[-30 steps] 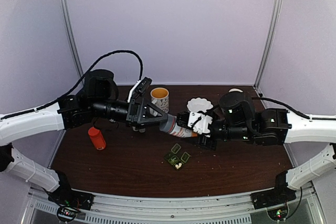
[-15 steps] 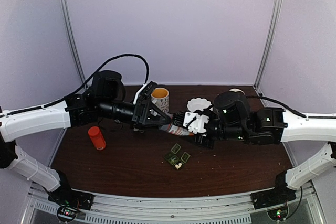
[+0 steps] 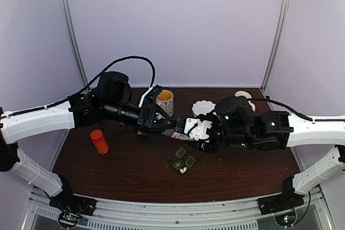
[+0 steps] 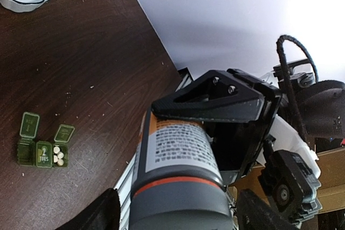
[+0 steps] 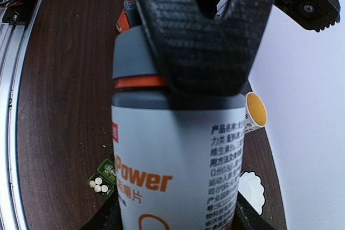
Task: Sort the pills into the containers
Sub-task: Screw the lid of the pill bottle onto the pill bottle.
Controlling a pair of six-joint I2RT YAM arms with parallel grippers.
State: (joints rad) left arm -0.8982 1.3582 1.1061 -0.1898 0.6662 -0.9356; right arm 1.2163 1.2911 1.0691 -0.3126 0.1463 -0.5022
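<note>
A: Far left of the overhead view?

B: Small red bottle (image 3: 98,141), upright on the dark wooden table (image 3: 129,176), well apart from everything else.

A: Next, moving right?

B: Left claw (image 3: 163,123), just left of centre, pointing rightward at the cap end of a larger bottle (image 3: 177,126). Jaws spread wide, with one finger (image 4: 99,215) on either side of the cap in the left wrist view. Not pressing the cap, merely flanking it. Seen from the right wrist, the same black fingers lie across the cap at upper centre. Just above the claw in the overhead frame, a mug (image 3: 164,100) with a yellow inside, standing on the table.

A: And the larger bottle itself?

B: Lying sideways in the air at the centre of the frame, between the two claws. Pale body with printed text, orange ring, dark grey cap pointing left.

A: Where is the pill box?

B: Below the bottle in frame, slightly right of centre. Dark-green pill box (image 3: 182,161), flat on the table, touched by neither claw. Two lids flipped open, white pills (image 4: 57,154) in one end compartment.

A: Right claw?

B: Right claw (image 3: 190,129), just right of centre, partly closed around the bottle's body and holding it clear of the table.

A: Further right?

B: White scalloped dish (image 3: 204,106) on the table, above the right claw in frame. At upper right, near the back edge, a small white round object (image 3: 242,94), too small to identify.
</note>
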